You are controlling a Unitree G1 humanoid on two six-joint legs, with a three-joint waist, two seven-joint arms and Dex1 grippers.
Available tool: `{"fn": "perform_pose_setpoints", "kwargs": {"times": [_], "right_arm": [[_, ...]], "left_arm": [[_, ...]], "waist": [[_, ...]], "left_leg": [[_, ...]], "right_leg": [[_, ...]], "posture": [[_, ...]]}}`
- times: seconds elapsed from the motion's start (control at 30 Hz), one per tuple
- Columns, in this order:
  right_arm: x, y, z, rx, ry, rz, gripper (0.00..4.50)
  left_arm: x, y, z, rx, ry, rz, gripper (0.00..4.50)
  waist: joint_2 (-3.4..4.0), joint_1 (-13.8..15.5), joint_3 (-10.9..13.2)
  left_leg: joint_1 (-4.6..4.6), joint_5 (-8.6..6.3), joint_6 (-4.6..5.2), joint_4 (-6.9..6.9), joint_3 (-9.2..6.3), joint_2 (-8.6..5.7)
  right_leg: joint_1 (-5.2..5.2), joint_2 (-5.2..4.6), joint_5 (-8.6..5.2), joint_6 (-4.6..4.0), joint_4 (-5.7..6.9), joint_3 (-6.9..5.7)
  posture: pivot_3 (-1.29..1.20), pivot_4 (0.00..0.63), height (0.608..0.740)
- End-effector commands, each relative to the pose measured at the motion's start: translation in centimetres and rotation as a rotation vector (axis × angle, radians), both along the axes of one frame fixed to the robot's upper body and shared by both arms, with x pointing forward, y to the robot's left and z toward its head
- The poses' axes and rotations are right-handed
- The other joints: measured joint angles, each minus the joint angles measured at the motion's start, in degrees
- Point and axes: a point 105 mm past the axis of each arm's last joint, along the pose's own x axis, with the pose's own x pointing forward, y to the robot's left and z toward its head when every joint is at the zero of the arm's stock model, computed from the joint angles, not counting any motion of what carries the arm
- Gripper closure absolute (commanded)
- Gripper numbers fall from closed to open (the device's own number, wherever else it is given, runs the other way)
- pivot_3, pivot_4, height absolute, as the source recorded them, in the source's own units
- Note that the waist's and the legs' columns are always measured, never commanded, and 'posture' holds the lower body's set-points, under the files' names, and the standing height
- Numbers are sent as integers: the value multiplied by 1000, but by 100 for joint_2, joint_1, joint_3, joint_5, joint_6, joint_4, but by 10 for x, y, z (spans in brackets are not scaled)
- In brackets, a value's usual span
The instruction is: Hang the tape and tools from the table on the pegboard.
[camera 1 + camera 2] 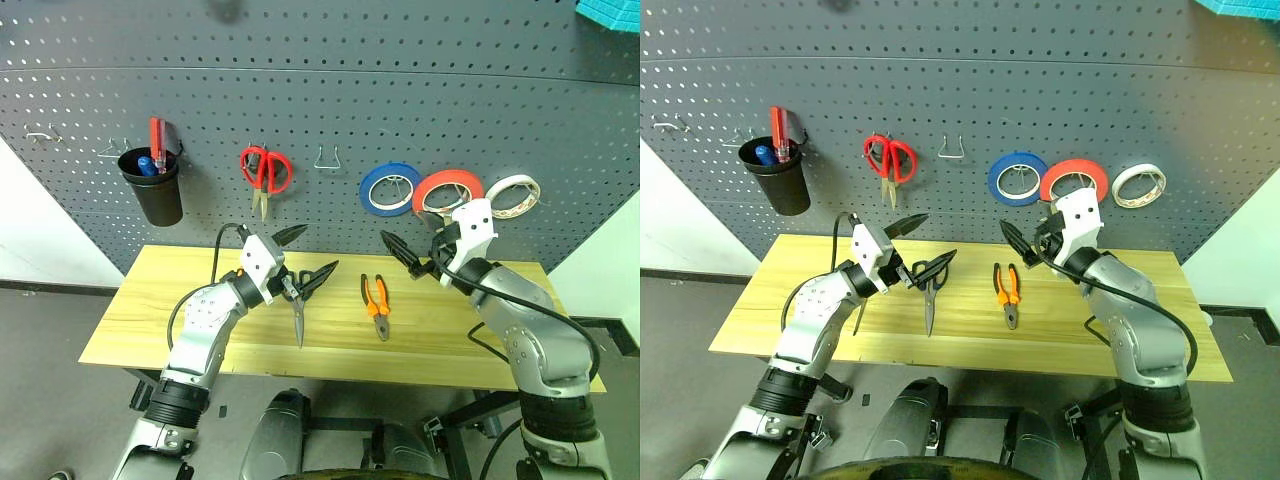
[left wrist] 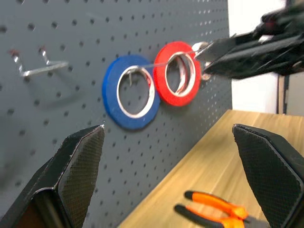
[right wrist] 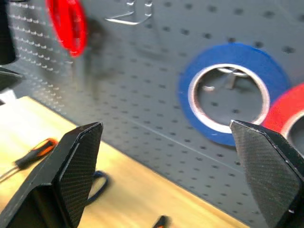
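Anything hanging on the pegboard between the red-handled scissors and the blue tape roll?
Only a bare metal wire hook sits between the red-handled scissors and the blue tape roll on the dark grey pegboard, seen in both eye views.

Blue roll [image 1: 390, 189], red-handled scissors [image 1: 265, 172], black cup [image 1: 154, 186] hanging on hooks.

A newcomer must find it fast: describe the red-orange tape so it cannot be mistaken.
Start at the dark grey pegboard behind the wooden table. To the right of the red-handled scissors three rings hang in a row on hooks. The tape is the middle one, between the blue roll and the pale roll: bright red-orange with a wide hole.
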Motion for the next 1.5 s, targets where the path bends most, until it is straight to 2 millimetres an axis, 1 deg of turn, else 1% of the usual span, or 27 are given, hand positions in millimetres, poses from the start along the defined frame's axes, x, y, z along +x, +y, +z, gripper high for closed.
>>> {"fn": "perform_pose_setpoints", "kwargs": {"times": [0.03, 0.07, 0.13, 0.17, 0.2, 0.27, 0.4, 0.5, 0.53, 0.63, 0.73, 0.83, 0.9, 0.97, 1.13, 1.2, 1.33, 1.5], "right_arm": [[-5, 9, -3, -3, 22, -3, 22], [-6, 10, -8, -14, 40, -13, 22], [2, 7, -39, -71, 167, -147, 22], [3, 7, -48, -90, 206, -185, 22], [4, 11, -58, -103, 244, -202, 22], [5, 18, -67, -108, 286, -219, 22], [16, 18, -90, -108, 386, -361, 22], [23, 20, -96, -134, 417, -420, 22], [24, 20, -99, -169, 428, -432, 22], [25, 24, -110, -227, 499, -423, 22], [24, 34, -114, -213, 549, -376, 22], [13, 57, -125, -185, 684, -233, 22], [7, 66, -128, -182, 737, -170, 22], [5, 69, -130, -190, 757, -146, 22], [10, 72, -131, -205, 761, -114, 22], [14, 70, -130, -216, 751, -117, 22], [20, 60, -123, -214, 727, -150, 22], [14, 50, -109, -214, 672, -171, 22]], "left_arm": [[0, 0, 7, 13, -12, 6, 0], [-1, -1, 6, 16, -5, 5, 0], [-1, 0, -7, 85, 86, -11, 0], [-2, 0, -10, 104, 114, -19, 0], [-3, 1, -13, 112, 152, -23, 0], [-4, 1, -13, 110, 185, -25, 0], [-8, 3, -21, 134, 252, -12, 0], [-15, 5, -31, 182, 303, -8, 0], [-18, 7, -37, 200, 334, -2, 0], [-26, 12, -48, 229, 395, 6, 0], [-32, 16, -58, 263, 433, 27, 0], [-37, 17, -63, 273, 456, 32, 0], [-38, 16, -62, 267, 459, 35, 0], [-38, 15, -62, 259, 461, 38, 0], [-41, 13, -60, 245, 462, 39, 0], [-41, 12, -59, 240, 463, 40, 0], [-43, 12, -59, 235, 464, 38, 0], [-42, 15, -59, 234, 465, 41, 0]], "waist": [[0, 9, 0], [0, 12, 0], [-1, 5, 0], [-1, -13, 1], [0, -27, 1], [3, -38, 3], [3, -42, 6], [6, -44, 10], [7, -44, 12], [11, -43, 19], [19, -40, 39], [30, -41, 70], [34, -40, 81], [38, -39, 86], [45, -37, 109], [42, -35, 125], [41, -28, 150], [41, -25, 164]], "left_leg": [[0, 0, 0, 0, -1, -1], [1, 0, 0, 1, -2, -2], [0, 0, 0, 1, -3, -3], [2, 0, 0, 1, -5, -3], [3, 0, 0, 1, -8, -2], [1, 0, 0, 1, -7, -1], [-3, 0, 0, 2, -3, -1], [-6, 0, 0, 2, 0, -1], [-8, 0, -1, 2, 2, -1], [-13, 0, 0, 3, 7, -2], [-16, 0, 0, 3, 10, -1], [-18, -1, 1, 3, 11, -2], [-19, -1, 1, 3, 14, -2], [-19, -1, 1, 3, 14, -1], [-19, -1, 2, 3, 16, -2], [-19, -1, 2, 3, 16, -2], [-19, -1, 2, 3, 17, -2], [-33, -1, 2, 6, 14, -2]], "right_leg": [[2, 0, 0, 0, 0, 0], [6, 0, 0, 0, -1, -1], [6, 0, 0, 0, -1, -2], [7, 1, 0, 0, 0, -2], [6, 2, -1, -1, 2, -2], [0, 2, -2, -4, 7, -2], [-5, 1, -10, -17, 10, -1], [-14, 1, -17, -29, 18, -1], [-17, 1, -17, -29, 21, -1], [-26, -2, -25, -44, 34, 1], [-33, -2, -29, -51, 37, 1], [-37, -3, -32, -56, 36, 1], [-39, -2, -32, -56, 36, 1], [-39, -3, -32, -55, 36, 1], [-39, -3, -30, -52, 32, 0], [-39, -3, -28, -49, 32, 0], [-40, -3, -26, -45, 32, 0], [-48, -4, -26, -44, 31, 0]], "posture": [[349, 24, 629], [349, 26, 629], [348, 37, 629], [349, 39, 629], [350, 43, 629], [351, 50, 629], [360, 67, 629], [368, 80, 629], [370, 85, 629], [376, 95, 629], [376, 105, 629], [379, 112, 629], [381, 114, 629], [383, 115, 629], [391, 118, 629], [394, 118, 629], [396, 116, 629], [391, 109, 629]]}}
